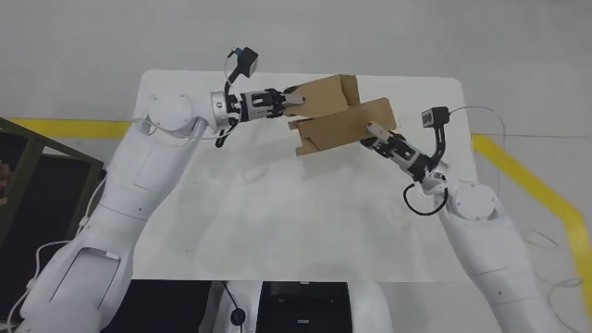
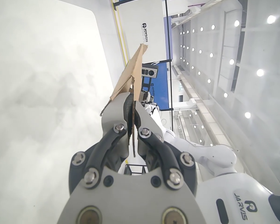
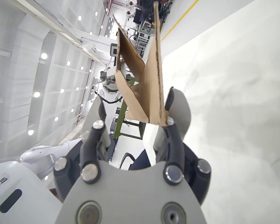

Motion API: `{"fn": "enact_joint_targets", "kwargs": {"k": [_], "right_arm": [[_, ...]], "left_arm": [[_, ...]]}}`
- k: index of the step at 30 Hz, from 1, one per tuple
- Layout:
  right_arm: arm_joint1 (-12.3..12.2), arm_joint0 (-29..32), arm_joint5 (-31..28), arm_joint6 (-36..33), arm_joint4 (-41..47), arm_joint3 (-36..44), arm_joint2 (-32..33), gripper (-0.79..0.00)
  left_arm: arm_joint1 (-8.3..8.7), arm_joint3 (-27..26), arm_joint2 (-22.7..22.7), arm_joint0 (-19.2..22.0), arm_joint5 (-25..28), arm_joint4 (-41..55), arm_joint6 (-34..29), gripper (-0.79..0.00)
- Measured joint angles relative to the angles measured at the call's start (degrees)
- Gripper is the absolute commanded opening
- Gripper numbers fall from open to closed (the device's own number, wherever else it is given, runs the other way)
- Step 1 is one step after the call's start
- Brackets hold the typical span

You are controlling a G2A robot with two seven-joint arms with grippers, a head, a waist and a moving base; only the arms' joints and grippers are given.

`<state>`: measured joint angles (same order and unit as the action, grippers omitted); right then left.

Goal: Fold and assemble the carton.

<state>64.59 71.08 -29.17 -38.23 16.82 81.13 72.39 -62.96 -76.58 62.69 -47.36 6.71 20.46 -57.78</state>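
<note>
Left fingers [image 2: 114,113] clamped on carton [image 2: 128,75] edge, right fingers [image 3: 180,110] apart around its corner, white table [image 1: 277,222] beneath

I work in a big industrial hall, a robot lab or test floor and no kind of home. My white table [image 1: 277,231] stands on a bare grey floor [image 1: 277,9] painted with yellow lines [image 1: 523,166], as factory floors are. Overhead runs a high white ceiling [image 2: 226,36] of gridded panels, set with rows of round lights [image 2: 260,72]. A white and blue partition wall [image 2: 140,31] stands beyond the table's far edge. Farther off down the hall I see benches crowded with dark equipment [image 3: 149,3], and a green metal frame [image 3: 130,124] stands nearer by.
</note>
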Motion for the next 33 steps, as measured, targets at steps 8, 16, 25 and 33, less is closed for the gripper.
{"fn": "enact_joint_targets", "kwargs": {"k": [8,16,25,33], "right_arm": [[-1.26,3.98,-2.63,1.32,-6.73,4.17,5.74,0.000],[-1.56,1.22,-10.57,-12.97,2.58,4.12,3.25,0.000],[-1.07,-6.46,-11.29,-25.65,12.23,-0.42,-4.84,0.000],[-1.26,-10.04,-11.21,-25.69,12.88,-3.18,-9.52,0.000]], "left_arm": [[0.32,-0.45,0.85,-0.56,1.44,-0.32,-2.60,-0.785],[0.21,0.10,-0.65,-0.25,3.81,-0.21,-7.76,-0.785],[-0.04,2.53,-2.15,1.11,7.19,1.78,-14.35,-0.785],[-0.31,4.20,-3.44,2.36,9.23,2.74,-18.05,-0.785]]}}
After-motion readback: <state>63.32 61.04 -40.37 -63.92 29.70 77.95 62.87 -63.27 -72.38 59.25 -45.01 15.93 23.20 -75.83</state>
